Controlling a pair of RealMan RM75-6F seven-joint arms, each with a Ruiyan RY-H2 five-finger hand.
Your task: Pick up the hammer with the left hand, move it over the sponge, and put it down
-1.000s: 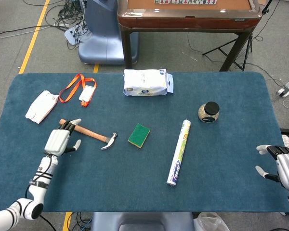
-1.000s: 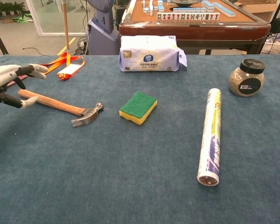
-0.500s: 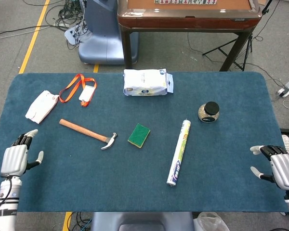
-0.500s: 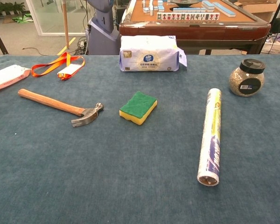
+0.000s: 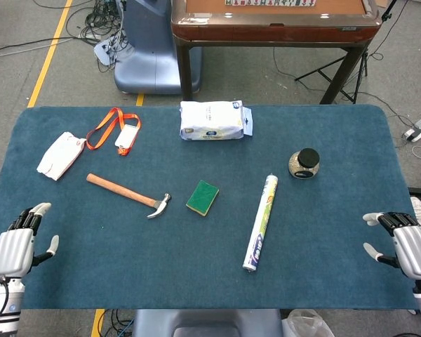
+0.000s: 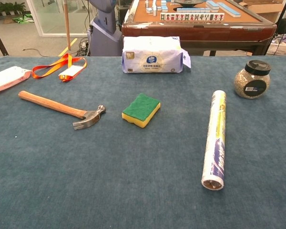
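The hammer [image 5: 126,194] [image 6: 62,109] lies flat on the blue table, wooden handle to the left, steel head toward the sponge. The sponge [image 5: 203,197] [image 6: 141,109], green on top and yellow below, sits just right of the hammer's head. My left hand [image 5: 15,247] hovers at the table's front left corner, well away from the hammer, fingers apart and holding nothing. My right hand [image 5: 409,247] is at the front right edge, also open and empty. The chest view shows neither hand.
A rolled tube [image 5: 260,222] lies right of the sponge, with a black-lidded jar [image 5: 304,163] beyond it. A tissue pack [image 5: 215,120] sits at the back, an orange lanyard with a card [image 5: 117,131] and a white pouch [image 5: 59,155] at the back left.
My left hand has pulled back from the hammer's handle to the front left corner without lifting it. The hammer has not moved. The right hand has barely shifted.
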